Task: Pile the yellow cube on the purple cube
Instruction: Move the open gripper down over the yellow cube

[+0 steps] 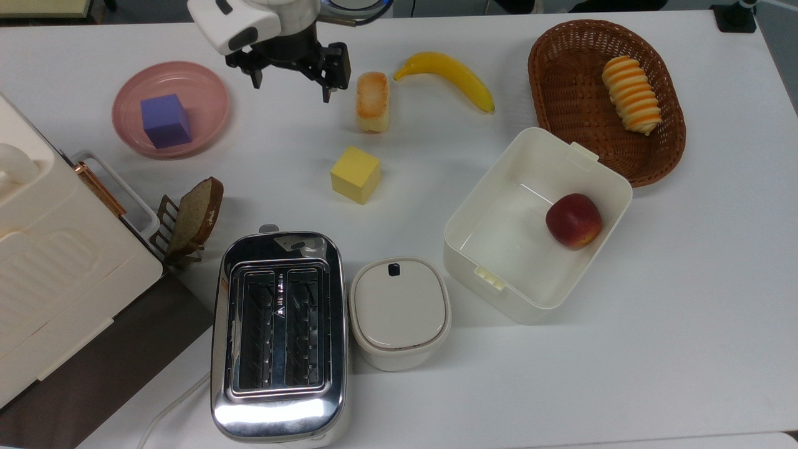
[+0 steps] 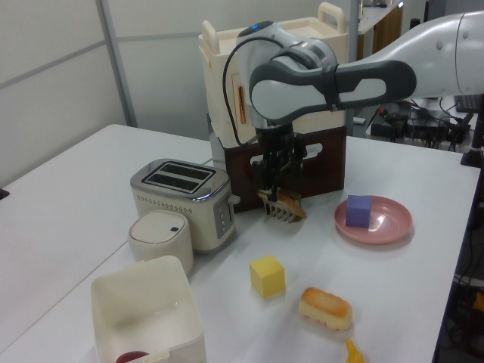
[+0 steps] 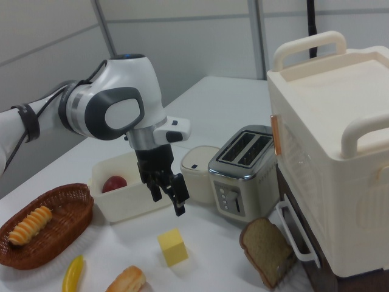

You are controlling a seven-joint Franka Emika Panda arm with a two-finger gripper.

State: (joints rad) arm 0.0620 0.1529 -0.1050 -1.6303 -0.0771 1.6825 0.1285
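White table (image 1: 686, 299): end effector (image 1: 290, 87) hangs spread wide, holding nothing.

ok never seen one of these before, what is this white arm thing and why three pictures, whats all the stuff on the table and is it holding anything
The white thing is a robot arm ending in a two-finger gripper, open and holding nothing, raised above the table. The three pictures show one moment: one camera looks straight down, two look from the sides. On the white table lie a yellow cube, a purple cube on a pink plate, a banana, a small bun, a toaster, a lidded white pot, an open box with an apple, and a basket with a pastry.
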